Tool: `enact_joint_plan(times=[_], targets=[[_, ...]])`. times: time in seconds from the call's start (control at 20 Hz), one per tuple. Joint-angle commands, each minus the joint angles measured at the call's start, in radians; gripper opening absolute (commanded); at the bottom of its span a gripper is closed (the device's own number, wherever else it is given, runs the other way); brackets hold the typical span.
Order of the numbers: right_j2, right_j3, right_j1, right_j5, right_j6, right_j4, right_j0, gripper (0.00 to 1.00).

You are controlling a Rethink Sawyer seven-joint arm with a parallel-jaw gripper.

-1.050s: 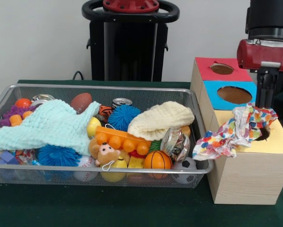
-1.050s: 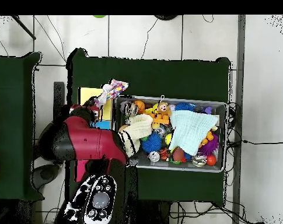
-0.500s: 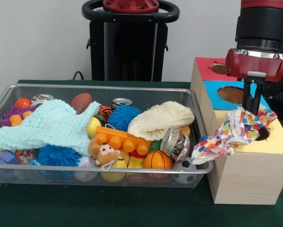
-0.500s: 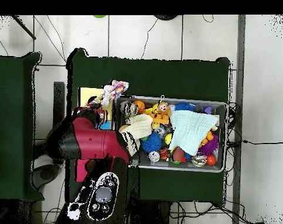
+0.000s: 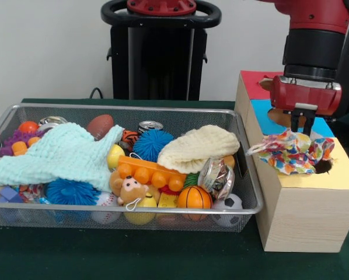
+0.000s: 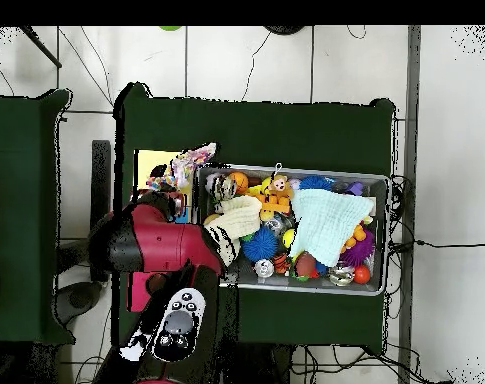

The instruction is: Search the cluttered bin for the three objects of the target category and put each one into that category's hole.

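A colourful patterned cloth (image 5: 291, 153) is bunched on the yellow top of the wooden box (image 5: 303, 216), beside the dark hole (image 5: 323, 167) in that yellow section. My gripper (image 5: 297, 129) comes down from above and is shut on the top of the cloth, holding its left end clear of the box's side. From overhead, the cloth (image 6: 183, 167) lies at the box's yellow end, and the red arm hides the gripper. In the wire bin (image 5: 133, 109), a mint cloth (image 5: 58, 154) and a cream cloth (image 5: 198, 149) lie over the toys.
The box also has a blue section (image 5: 265, 119) and a red section (image 5: 256, 84), their holes partly hidden by my arm. The bin holds several balls, cans, a spiky blue ball (image 5: 152, 143), an orange toy (image 5: 151, 173) and a small bear (image 5: 129, 190).
My gripper has moved left and down over the box. The cloth's tail, which hung down to the bin's rim, is now lifted and bunched on the yellow top.
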Motion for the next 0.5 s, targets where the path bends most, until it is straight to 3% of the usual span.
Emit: enact_joint_plan(times=[0.05,0.5], targets=[[0.072,0.023,0.075,-0.012,0.17,0.0,-0.02,0.0],[0.164,0.039,0.087,-0.039,0.202,0.028,-0.045,0.0]])
